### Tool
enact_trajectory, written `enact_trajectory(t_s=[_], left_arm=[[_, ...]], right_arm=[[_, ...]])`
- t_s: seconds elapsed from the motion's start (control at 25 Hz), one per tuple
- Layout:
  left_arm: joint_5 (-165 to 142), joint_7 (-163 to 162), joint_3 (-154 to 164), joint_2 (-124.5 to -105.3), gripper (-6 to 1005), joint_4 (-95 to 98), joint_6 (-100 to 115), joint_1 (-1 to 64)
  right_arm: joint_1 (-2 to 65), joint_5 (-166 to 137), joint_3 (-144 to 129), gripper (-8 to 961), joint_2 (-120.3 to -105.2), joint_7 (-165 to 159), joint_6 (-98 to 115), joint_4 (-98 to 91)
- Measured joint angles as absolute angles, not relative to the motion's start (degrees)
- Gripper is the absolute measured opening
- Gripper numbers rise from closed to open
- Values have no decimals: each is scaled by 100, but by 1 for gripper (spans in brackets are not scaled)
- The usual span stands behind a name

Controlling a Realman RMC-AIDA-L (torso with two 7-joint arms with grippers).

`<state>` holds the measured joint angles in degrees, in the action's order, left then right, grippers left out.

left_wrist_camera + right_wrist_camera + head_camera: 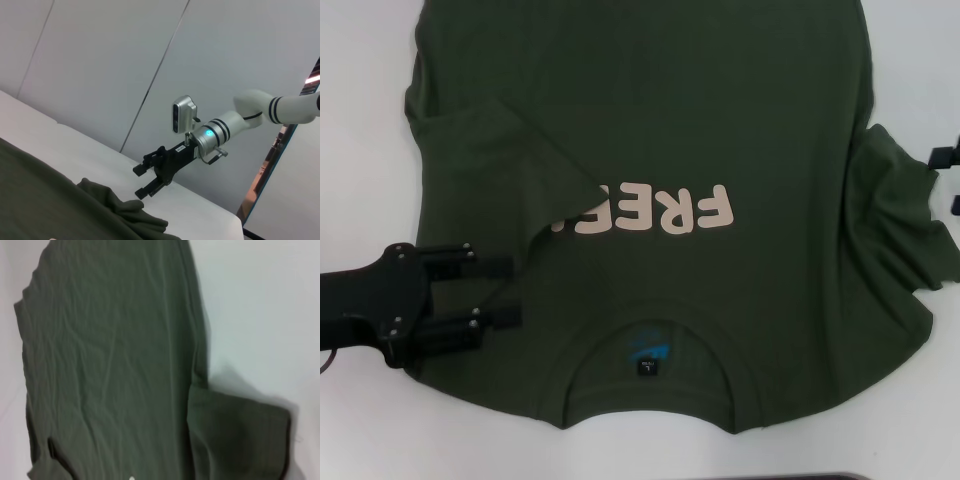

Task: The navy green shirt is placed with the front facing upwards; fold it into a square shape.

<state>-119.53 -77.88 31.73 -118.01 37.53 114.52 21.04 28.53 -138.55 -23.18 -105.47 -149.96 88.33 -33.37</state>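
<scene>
A plain white counter (360, 120) carries the work, and pale grey wall panels (100, 65) rise behind it in the left wrist view. The large dark olive-green cotton T-shirt (650, 130) lies spread across most of the counter, front up, its cream "FREE!" print (650, 212) upside down from the head camera and its ribbed crew neck with a small black tag (648, 367) nearest the robot.

The sleeve on the robot's left is folded inward over the chest, its corner covering the end of the lettering. The right sleeve (900, 230) lies bunched and rumpled at the shirt's edge. Bare counter shows on both sides and along the near edge.

The black left gripper (510, 292) is held high over the shoulder area near the folded sleeve, jaws apart and holding nothing. The right gripper (141, 180) hovers above bare counter just beyond the bunched sleeve, jaws apart; the head view shows only a sliver of it at the frame edge.

The shirt's hem is cut off at the top of the head view.
</scene>
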Motion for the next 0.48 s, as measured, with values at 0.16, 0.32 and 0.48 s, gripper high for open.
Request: enact_trajectory(t_s=[0.16, 0.32, 0.48], left_arm=[[-11953, -7801, 3172, -11802, 582, 3753, 11460, 2105], [-11885, -7812, 3173, -11802, 581, 3753, 11484, 2113], [-11875, -7814, 3173, -11802, 581, 3753, 11487, 2113]], right_arm=[[2922, -13860, -2461, 881, -10653, -14748, 8753, -3337], [2961, -13866, -2724, 881, -10671, -14656, 8739, -3360], [2958, -13868, -2797, 881, -10652, -14648, 8824, -3541]])
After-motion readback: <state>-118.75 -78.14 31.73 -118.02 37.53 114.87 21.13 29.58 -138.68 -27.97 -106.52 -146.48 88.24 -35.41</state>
